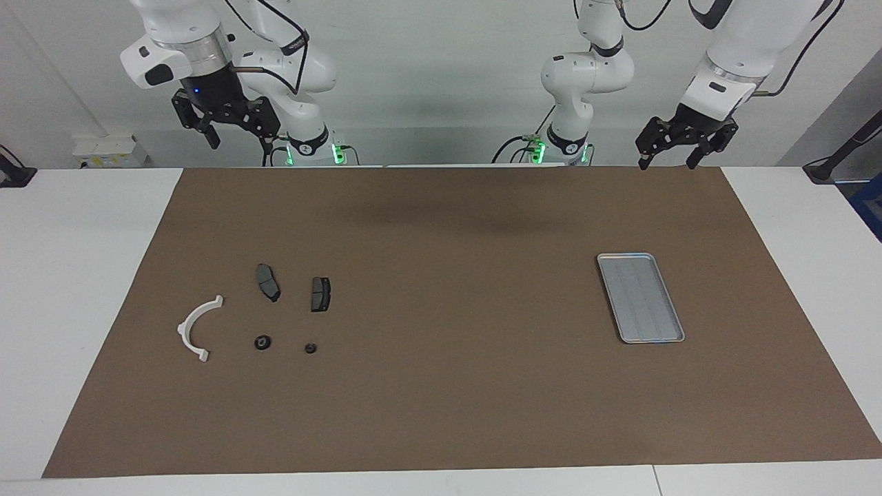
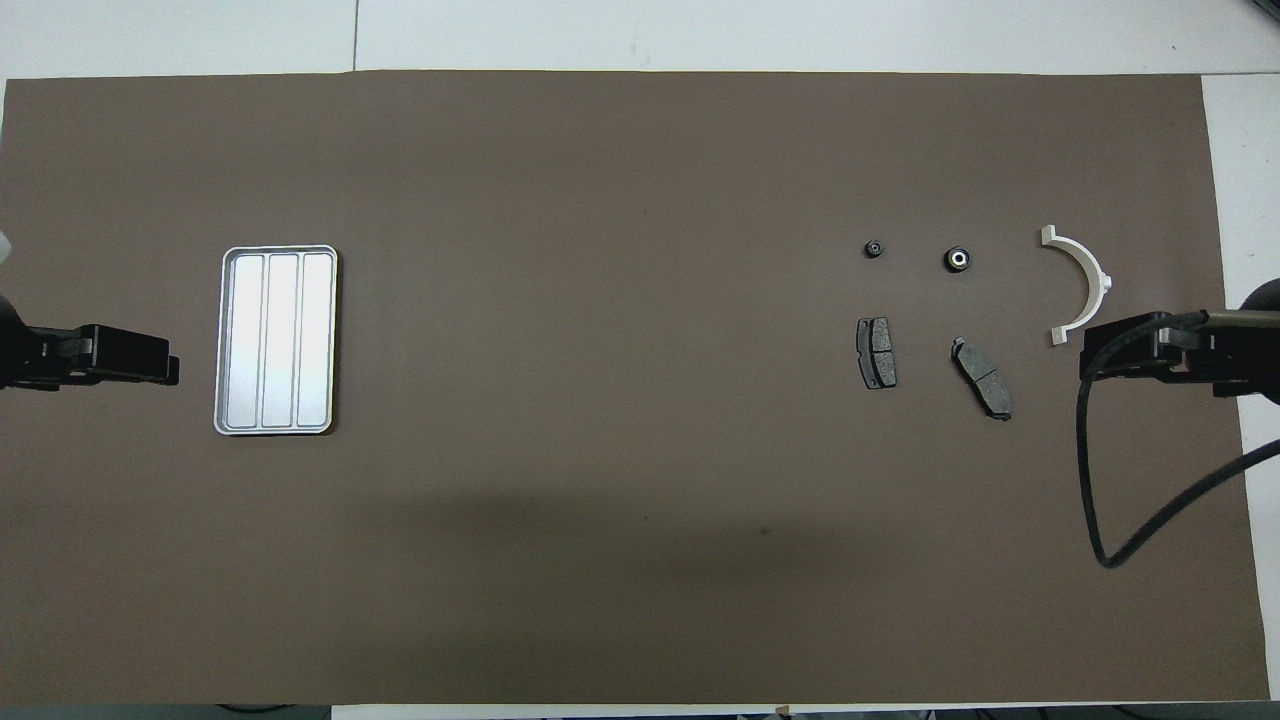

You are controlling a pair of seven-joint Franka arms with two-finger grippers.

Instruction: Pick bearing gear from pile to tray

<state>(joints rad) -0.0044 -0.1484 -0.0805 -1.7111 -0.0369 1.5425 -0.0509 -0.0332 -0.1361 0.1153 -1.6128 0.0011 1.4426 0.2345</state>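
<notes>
The pile lies on the brown mat toward the right arm's end. It holds a white curved arc (image 1: 195,330) (image 2: 1083,283), two dark grey brake pads (image 1: 268,282) (image 1: 320,293), and two small black round pieces. These are the bearing gears (image 1: 262,342) (image 1: 311,348) (image 2: 957,259) (image 2: 874,249). The silver tray (image 1: 641,297) (image 2: 226,340) sits toward the left arm's end with nothing in it. My right gripper (image 1: 238,141) (image 2: 1092,360) hangs high and open, over the mat beside the arc. My left gripper (image 1: 667,164) (image 2: 168,368) waits open and raised beside the tray.
The brown mat (image 1: 448,386) covers most of the white table (image 1: 76,275). A black cable (image 2: 1090,470) loops down from the right arm over the mat's corner. Wide bare mat lies between the pile and the tray.
</notes>
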